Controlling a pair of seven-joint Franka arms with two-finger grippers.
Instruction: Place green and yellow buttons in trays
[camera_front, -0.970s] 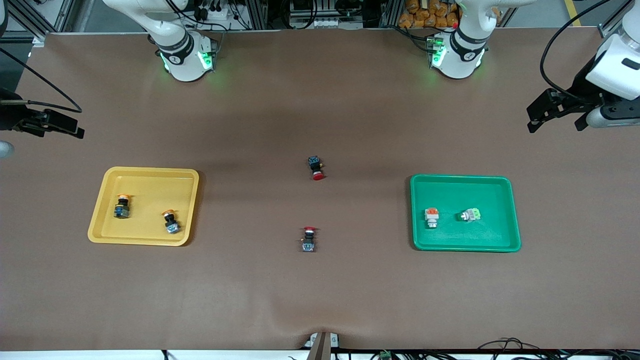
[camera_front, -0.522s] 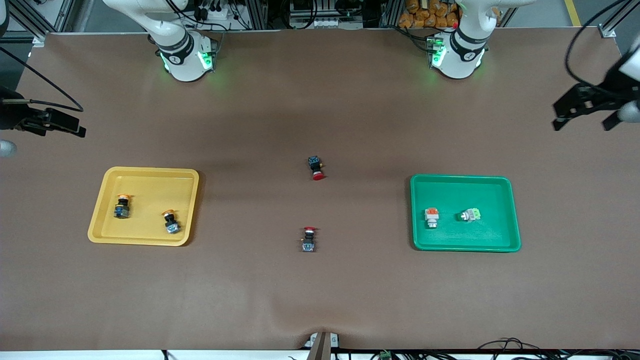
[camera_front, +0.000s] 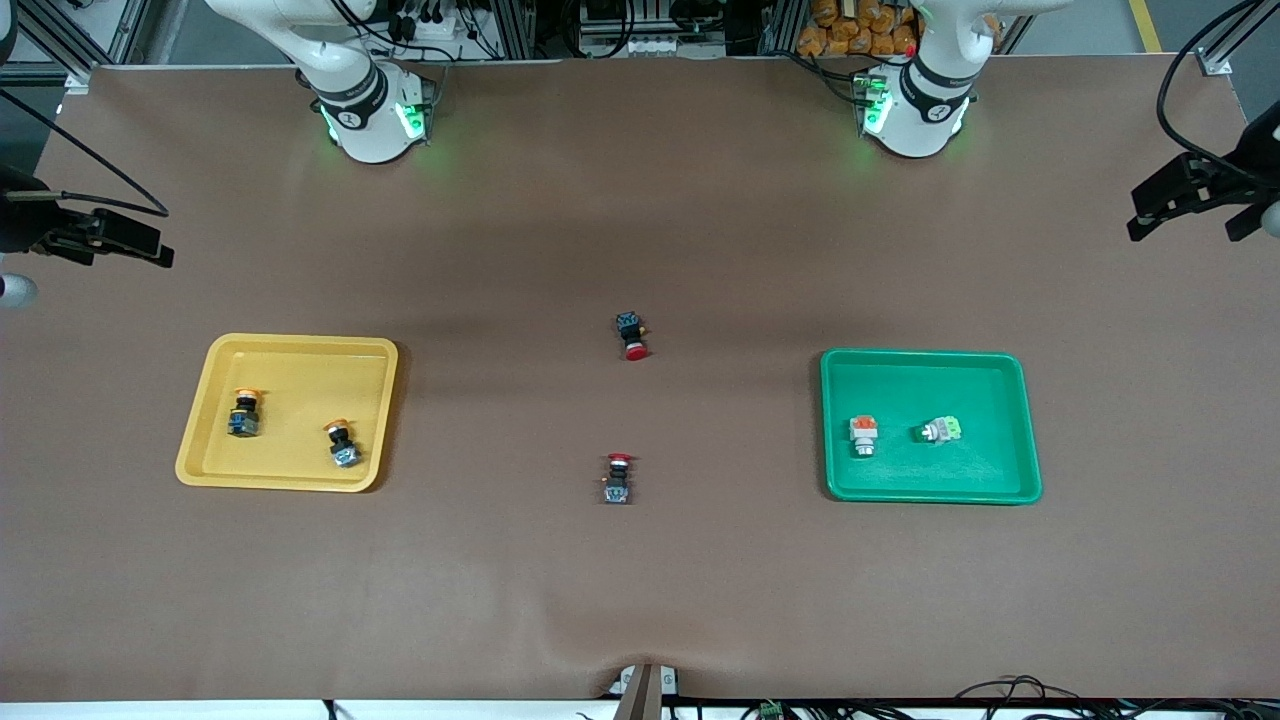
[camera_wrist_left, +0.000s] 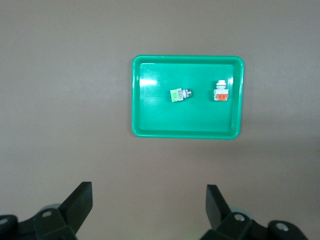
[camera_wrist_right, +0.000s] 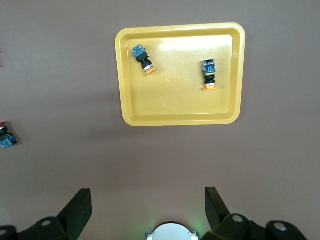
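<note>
We see both hands open: the left hand (camera_front: 1195, 205) over the desk's (camera_front: 640, 580) left-arm end, the right hand (camera_front: 105, 240) over its other end. Both yellow buttons (camera_front: 243, 412) lie inside the yellow tray (camera_front: 290, 350), both grey-bodied buttons (camera_front: 942, 430) inside the green tray (camera_front: 925, 360), all apart from the rims. Two red-capped switches (camera_front: 630, 336) lie on bare desk between the trays.

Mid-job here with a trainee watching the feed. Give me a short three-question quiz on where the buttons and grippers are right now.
1. How many buttons lie in the yellow tray?
2. True or false: a red-capped switch lies in the green tray.
3. Which gripper holds a button: A left gripper, B right gripper, C neither?

Key:
1. Two yellow-capped buttons.
2. False. Both red-capped switches lie on the table between the trays; the green tray holds two grey-bodied buttons.
3. C. Both are open and empty at the table's ends.
</note>
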